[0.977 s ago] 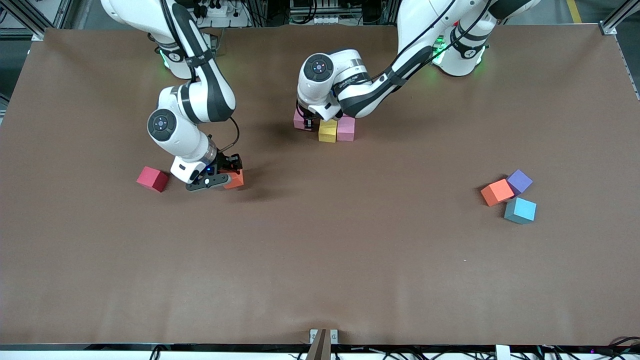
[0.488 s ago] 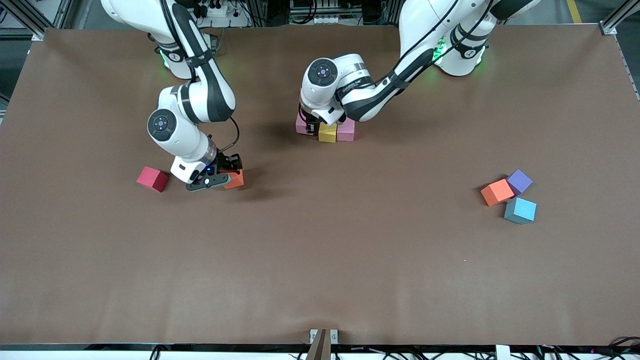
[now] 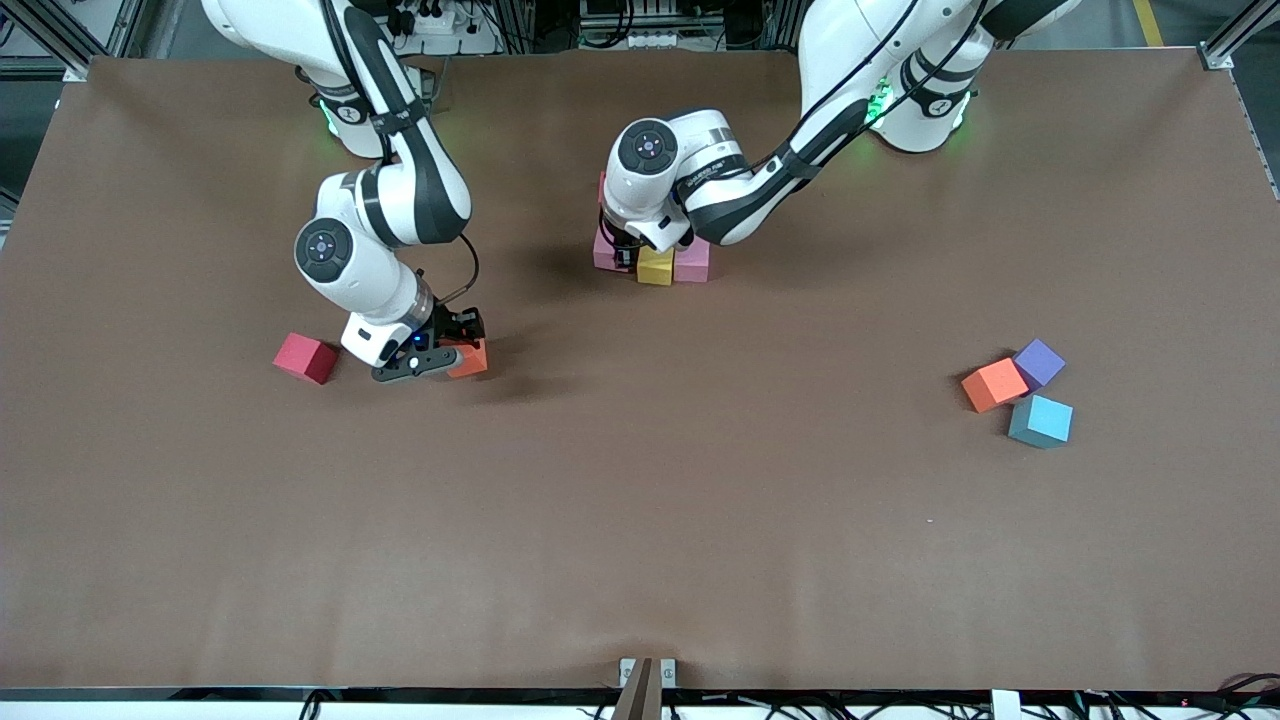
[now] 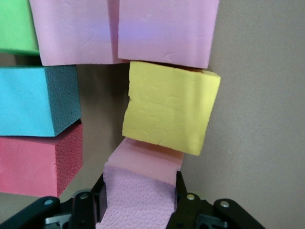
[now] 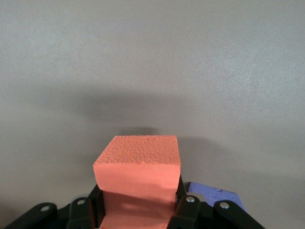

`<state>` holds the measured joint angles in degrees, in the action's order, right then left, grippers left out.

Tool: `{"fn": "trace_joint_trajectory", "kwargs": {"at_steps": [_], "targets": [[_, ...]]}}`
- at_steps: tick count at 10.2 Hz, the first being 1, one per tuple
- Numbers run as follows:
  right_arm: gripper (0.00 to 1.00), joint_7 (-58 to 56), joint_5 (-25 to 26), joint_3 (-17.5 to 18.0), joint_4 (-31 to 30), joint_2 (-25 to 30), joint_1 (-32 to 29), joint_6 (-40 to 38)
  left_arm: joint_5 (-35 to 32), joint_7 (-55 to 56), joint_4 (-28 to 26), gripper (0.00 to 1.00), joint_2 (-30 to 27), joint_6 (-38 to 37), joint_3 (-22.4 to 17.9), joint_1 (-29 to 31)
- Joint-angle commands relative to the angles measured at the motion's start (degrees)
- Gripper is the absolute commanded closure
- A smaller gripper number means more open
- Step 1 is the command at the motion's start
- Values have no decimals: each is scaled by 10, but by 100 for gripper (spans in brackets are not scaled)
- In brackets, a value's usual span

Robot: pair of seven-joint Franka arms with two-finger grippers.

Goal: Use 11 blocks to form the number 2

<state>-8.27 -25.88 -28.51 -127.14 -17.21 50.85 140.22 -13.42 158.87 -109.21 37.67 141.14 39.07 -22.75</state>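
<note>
Blocks: partial number 2 (image 3: 655, 262) mid-table near the bases | my left gripper (image 4: 140, 202) clamps a pink block (image 4: 143, 183) beside its yellow cube (image 4: 167, 112) | right gripper (image 5: 138, 205) pinches an orange block (image 5: 138, 167) near a red one (image 3: 305, 357)

- The left gripper (image 4: 139, 202) sits at the bottom centre of the frame, its black fingers (image 4: 182, 202) clamped on a pink block (image 4: 141, 188).
- A yellow block (image 4: 167, 110) lies in the middle, tilted (one corner points toward the right edge), touching the gripped block.
- Two pink blocks (image 4: 121, 28) fill the top, side by side; the yellow block touches the right-hand one.
- At the left edge, from top to bottom: a green block (image 4: 16, 26), a light blue block (image 4: 35, 100) and a red block (image 4: 35, 164).
- A brown table (image 4: 259, 119) fills the right side.
</note>
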Motion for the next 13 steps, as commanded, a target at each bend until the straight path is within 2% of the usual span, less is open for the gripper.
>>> {"fn": "trace_joint_trajectory", "kwargs": {"at_steps": [1,5,7,8,9,10,13], "targets": [[84,-9,-2,4,-2,8,-8,-2,-33,107,-4,76,-1,11,-8,-11],[84,-9,-2,4,-2,7,-8,-1,-42,107,0,69,6,15,-18,-15],[84,-9,-2,4,-3,7,-8,0,-42,106,5,55,6,16,-21,-15],[84,-9,-2,4,-3,7,-8,0,-42,106,5,51,6,16,-21,-15],[84,-9,-2,4,-3,7,-8,0,-42,106,5,37,6,16,-21,-15],[84,-9,-2,4,-3,7,-8,-1,-42,106,5,0,6,16,-21,-15],[84,-9,-2,4,-2,7,-8,0,-57,106,5,0,8,16,-21,-17]]}}
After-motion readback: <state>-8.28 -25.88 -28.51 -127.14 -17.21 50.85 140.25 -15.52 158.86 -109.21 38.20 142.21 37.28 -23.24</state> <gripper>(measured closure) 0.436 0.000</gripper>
